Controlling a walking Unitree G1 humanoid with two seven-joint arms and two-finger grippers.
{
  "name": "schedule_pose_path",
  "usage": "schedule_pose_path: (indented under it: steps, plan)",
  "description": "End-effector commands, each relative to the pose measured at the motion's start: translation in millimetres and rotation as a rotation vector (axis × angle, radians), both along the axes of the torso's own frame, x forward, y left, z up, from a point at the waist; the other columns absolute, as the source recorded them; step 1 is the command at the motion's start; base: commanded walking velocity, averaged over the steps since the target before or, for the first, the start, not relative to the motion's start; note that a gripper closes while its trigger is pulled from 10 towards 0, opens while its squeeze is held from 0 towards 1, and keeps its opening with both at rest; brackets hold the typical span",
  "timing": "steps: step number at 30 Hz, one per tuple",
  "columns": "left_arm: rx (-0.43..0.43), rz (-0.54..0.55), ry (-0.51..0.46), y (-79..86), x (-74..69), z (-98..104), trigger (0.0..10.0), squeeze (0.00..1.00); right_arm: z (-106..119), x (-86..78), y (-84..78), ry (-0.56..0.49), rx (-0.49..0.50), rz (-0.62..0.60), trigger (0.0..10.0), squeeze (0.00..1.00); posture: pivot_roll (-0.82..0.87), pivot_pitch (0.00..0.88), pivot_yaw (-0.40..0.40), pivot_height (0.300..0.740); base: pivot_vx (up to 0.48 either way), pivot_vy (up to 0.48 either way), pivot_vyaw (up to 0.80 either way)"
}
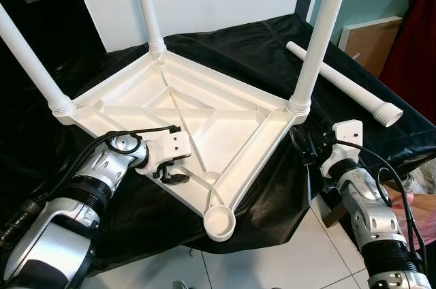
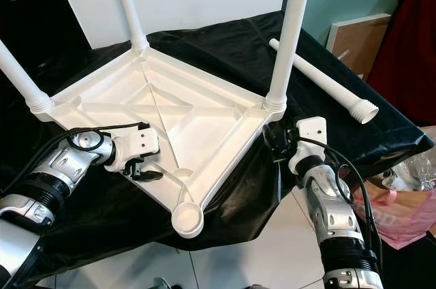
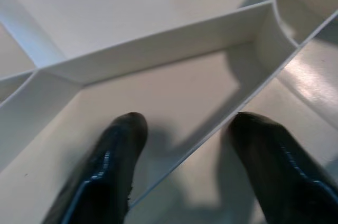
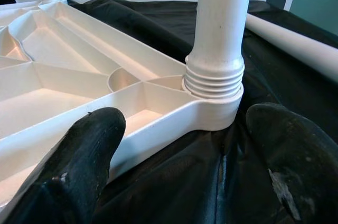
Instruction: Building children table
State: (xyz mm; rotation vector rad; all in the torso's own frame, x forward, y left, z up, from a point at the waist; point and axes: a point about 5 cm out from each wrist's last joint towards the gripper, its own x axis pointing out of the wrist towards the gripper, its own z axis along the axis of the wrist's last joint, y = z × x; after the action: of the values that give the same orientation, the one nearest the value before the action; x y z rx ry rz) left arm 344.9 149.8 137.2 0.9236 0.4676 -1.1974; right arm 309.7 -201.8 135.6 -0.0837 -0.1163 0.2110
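Reaching past frame top: table legs point(image 1: 319, 37).

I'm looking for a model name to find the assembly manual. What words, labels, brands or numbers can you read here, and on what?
None can be read: the upturned white tabletop, its legs, the loose leg and the black cloth show no text.

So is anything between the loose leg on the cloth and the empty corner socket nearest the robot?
Yes. The screwed-in right corner leg and the right end effector beside it stand roughly between the loose leg and the empty socket; lift it over or around them.
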Motion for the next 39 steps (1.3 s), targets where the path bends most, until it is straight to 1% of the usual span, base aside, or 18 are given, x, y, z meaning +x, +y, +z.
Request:
schedule_pose_path:
  steps: [1, 8, 15, 17, 19, 21, 22, 23, 24, 25, 26, 28, 31, 35, 37, 39]
  plan:
    - [0.03, -0.012, 0.093, 3.3, -5.0, -10, 0.0, 0.0, -4, -3.4, -2.1, 0.017, 0.0, -0.014, 10.0, 0.0, -0.09, 0.106, 0.056, 0.74, 0.0, 0.0, 0.0]
    - [0.019, 0.01, 0.105, 5.7, -4.2, -10, 0.0, 0.0, -6, -4.8, -2.5, 0.021, 0.005, -0.022, 10.0, 0.0, -0.09, 0.104, 0.057, 0.74, 0.0, 0.0, 0.0]
    - [-0.033, 0.058, 0.053, 7.0, -4.1, -6, 0.0, 0.0, -3, 0.1, 0.5, 0.012, 0.014, -0.018, 10.0, 0.0, -0.08, 0.099, 0.051, 0.74, 0.0, 0.0, 0.0]
    - [-0.054, 0.094, 0.024, 9.1, -3.5, -3, 0.0, 0.0, -2, 0.9, 1.1, 0.01, 0.015, -0.017, 10.0, 0.0, -0.08, 0.097, 0.047, 0.74, 0.0, 0.0, 0.0]
    - [-0.06, 0.105, 0.017, 10.0, -3.6, -2, 0.0, 0.0, -2, 1.1, 1.3, 0.01, 0.015, -0.017, 10.0, 0.0, -0.08, 0.097, 0.047, 0.74, 0.0, 0.0, 0.0]
    - [-0.094, 0.151, -0.001, 13.6, -4.4, -1, 0.0, 0.0, -2, 2.1, 1.8, 0.007, 0.02, -0.02, 10.0, 0.0, -0.07, 0.095, 0.043, 0.74, 0.0, 0.0, 0.0]
    - [-0.094, 0.151, -0.001, 13.6, -4.4, -1, 0.0, 0.0, -2, 2.1, 1.8, 0.007, 0.02, -0.02, 10.0, 0.0, -0.07, 0.095, 0.043, 0.74, 0.0, 0.0, 0.0]
    - [-0.121, 0.187, -0.016, 15.6, -3.7, 1, 0.0, 0.0, -1, 2.7, 2.2, 0.006, 0.022, -0.02, 10.0, 0.0, -0.07, 0.095, 0.041, 0.74, 0.0, 0.0, 0.0]
    - [-0.121, 0.187, -0.016, 15.6, -3.7, 1, 0.0, 0.0, -1, 2.7, 2.2, 0.006, 0.022, -0.02, 10.0, 0.0, -0.07, 0.095, 0.041, 0.74, 0.0, 0.0, 0.0]
    - [-0.141, 0.221, -0.042, 18.1, -2.9, 4, 0.0, 0.0, -1, 3.6, 2.9, 0.005, 0.024, -0.02, 10.0, 0.0, -0.07, 0.095, 0.041, 0.74, 0.0, 0.0, 0.0]
    - [-0.141, 0.221, -0.042, 18.1, -2.9, 4, 0.0, 0.0, -1, 3.6, 2.9, 0.005, 0.024, -0.02, 10.0, 0.0, -0.07, 0.095, 0.041, 0.74, 0.0, 0.0, 0.0]
    - [-0.178, 0.258, -0.062, 19.9, -3.8, 9, 0.0, 0.0, 0, 5.0, 4.2, 0.005, 0.027, -0.017, 10.0, 0.0, -0.06, 0.095, 0.032, 0.74, 0.0, 0.0, 0.0]
    - [-0.18, 0.258, -0.06, 20.2, -5.9, 9, 0.0, 0.0, 0, 5.7, 5.6, 0.005, 0.029, -0.011, 10.0, 0.0, -0.06, 0.094, 0.027, 0.74, 0.0, 0.0, 0.0]
    - [-0.159, 0.246, -0.037, 21.3, -11.7, 6, 0.0, 0.0, 1, 7.8, 9.2, 0.007, 0.027, 0.006, 10.0, 0.0, -0.05, 0.094, 0.023, 0.74, 0.0, 0.0, 0.0]
    - [-0.16, 0.264, -0.043, 22.6, -10.8, 7, 0.0, 0.0, 1, 8.4, 9.0, 0.005, 0.026, 0.006, 10.0, 0.0, -0.06, 0.095, 0.025, 0.74, 0.0, 0.0, 0.0]
    - [-0.171, 0.309, -0.062, 27.3, -9.2, 12, 0.0, 0.0, 3, 8.8, 7.5, 0.001, 0.026, 0.002, 10.0, 0.0, -0.07, 0.094, 0.03, 0.74, 0.0, 0.0, 0.0]
